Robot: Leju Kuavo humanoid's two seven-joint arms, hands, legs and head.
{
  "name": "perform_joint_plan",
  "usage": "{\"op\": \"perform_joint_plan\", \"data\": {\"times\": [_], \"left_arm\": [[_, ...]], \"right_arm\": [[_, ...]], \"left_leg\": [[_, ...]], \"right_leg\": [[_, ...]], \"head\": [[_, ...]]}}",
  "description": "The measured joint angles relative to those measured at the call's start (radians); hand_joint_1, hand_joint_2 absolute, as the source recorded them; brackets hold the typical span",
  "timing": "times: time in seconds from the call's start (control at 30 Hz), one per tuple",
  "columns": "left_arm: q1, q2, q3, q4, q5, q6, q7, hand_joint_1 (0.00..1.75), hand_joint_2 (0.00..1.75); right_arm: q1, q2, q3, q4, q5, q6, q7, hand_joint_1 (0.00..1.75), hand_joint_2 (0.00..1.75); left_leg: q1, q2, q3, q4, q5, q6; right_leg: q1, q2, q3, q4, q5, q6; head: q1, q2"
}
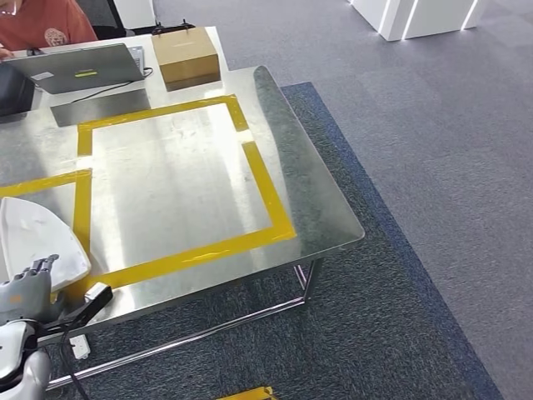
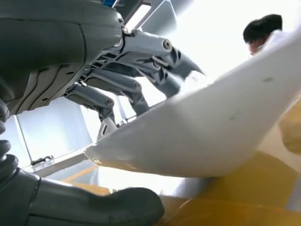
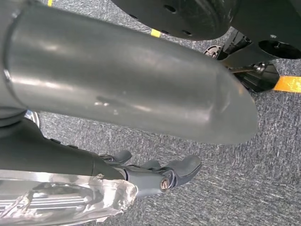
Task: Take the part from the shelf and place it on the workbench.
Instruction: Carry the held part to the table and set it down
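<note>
The workbench [image 1: 188, 183], a reflective metal table, carries a rectangle of yellow tape [image 1: 264, 192] on its top. A cardboard box [image 1: 186, 55] and a laptop [image 1: 82, 68] sit at the far edge, near a person [image 1: 44, 23] in an orange top. The white part [image 1: 34, 237] lies at the near left corner, overlapping the tape. The left hand [image 1: 28, 287] grips the part, fingers [image 2: 142, 61] on its upper face, thumb beneath. The right hand [image 3: 156, 174] hangs over grey carpet [image 3: 248, 179], fingers extended, holding nothing.
</note>
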Motion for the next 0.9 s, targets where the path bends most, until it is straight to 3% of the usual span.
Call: {"op": "perform_joint_plan", "data": {"times": [0.13, 0.37, 0.53, 0.6, 0.67, 0.73, 0.77, 0.8, 0.83, 0.9], "left_arm": [[-0.006, 0.008, -0.006, 0.003, 0.000, -0.002, -0.002, 0.00, 0.00], [-0.013, 0.002, 0.031, 0.007, 0.000, -0.018, -0.033, 0.00, 0.00], [-0.010, -0.001, 0.051, 0.007, 0.000, -0.017, -0.028, 0.00, 0.00], [-0.009, -0.001, 0.056, 0.007, 0.000, -0.017, -0.028, 0.00, 0.00], [-0.006, -0.003, 0.060, 0.007, 0.000, -0.016, -0.028, 0.00, 0.00], [-0.004, -0.005, 0.067, 0.010, 0.000, -0.014, -0.028, 0.00, 0.00], [-0.003, -0.006, 0.071, 0.012, 0.000, -0.012, -0.028, 0.00, 0.00], [-0.003, -0.007, 0.078, 0.014, 0.000, -0.010, -0.028, 0.00, 0.00], [-0.003, -0.008, 0.086, 0.017, 0.000, -0.009, -0.028, 0.00, 0.00], [-0.005, -0.012, 0.104, 0.019, 0.000, -0.008, -0.031, 0.00, 0.00]], "right_arm": [[0.000, 0.000, 0.000, 0.002, 0.000, 0.000, 0.000, 0.00, 0.00], [0.000, 0.000, -0.002, 0.004, 0.000, 0.000, 0.001, 0.00, 0.00], [0.000, 0.000, -0.005, 0.004, 0.000, 0.000, 0.002, 0.00, 0.00], [-0.001, 0.000, -0.005, 0.004, 0.000, 0.000, 0.001, 0.00, 0.00], [-0.001, 0.000, -0.005, 0.004, 0.000, 0.000, 0.001, 0.00, 0.00], [0.000, 0.000, -0.005, 0.004, 0.000, 0.000, 0.000, 0.00, 0.00], [0.002, 0.000, -0.005, 0.004, 0.000, 0.000, 0.000, 0.00, 0.00], [0.003, -0.001, -0.006, 0.004, 0.000, 0.000, 0.000, 0.00, 0.00], [0.004, -0.001, -0.006, 0.004, 0.000, 0.000, 0.000, 0.00, 0.00], [0.004, -0.003, -0.006, 0.004, 0.000, -0.002, 0.000, 0.00, 0.00]], "left_leg": [[0.000, 0.000, 0.000, 0.000, 0.000, 0.000], [-0.003, 0.000, 0.001, 0.002, -0.003, 0.006], [-0.011, 0.000, 0.001, 0.002, -0.004, 0.022], [-0.007, -0.001, 0.007, -0.009, 0.002, 0.032], [0.000, -0.004, 0.011, -0.018, 0.006, 0.039], [0.000, -0.011, 0.011, -0.018, 0.006, 0.041], [0.000, -0.017, 0.011, -0.018, 0.005, 0.041], [0.000, -0.025, 0.011, -0.017, 0.005, 0.040], [0.000, -0.034, 0.012, -0.017, 0.004, 0.039], [0.002, -0.055, 0.015, -0.014, 0.001, 0.033]], "right_leg": [[0.000, 0.000, 0.000, 0.000, 0.000, 0.000], [-0.004, -0.001, 0.001, 0.000, 0.000, 0.006], [-0.011, -0.003, 0.005, -0.004, 0.000, 0.019], [-0.011, -0.002, -0.001, 0.006, -0.011, 0.026], [-0.010, 0.002, -0.040, 0.085, -0.058, 0.030], [-0.010, 0.005, -0.109, 0.224, -0.118, 0.031], [-0.010, 0.005, -0.134, 0.271, -0.129, 0.032], [-0.009, 0.005, -0.144, 0.283, -0.119, 0.032], [-0.010, 0.008, -0.132, 0.251, -0.091, 0.030], [-0.012, 0.039, -0.069, 0.115, -0.020, 0.024]], "head": [[0.000, 0.000], [0.000, 0.000], [-0.001, 0.000], [0.001, 0.000], [0.004, 0.000], [0.006, 0.000], [0.005, 0.000], [0.006, 0.000], [0.006, 0.000], [0.006, 0.000]]}}
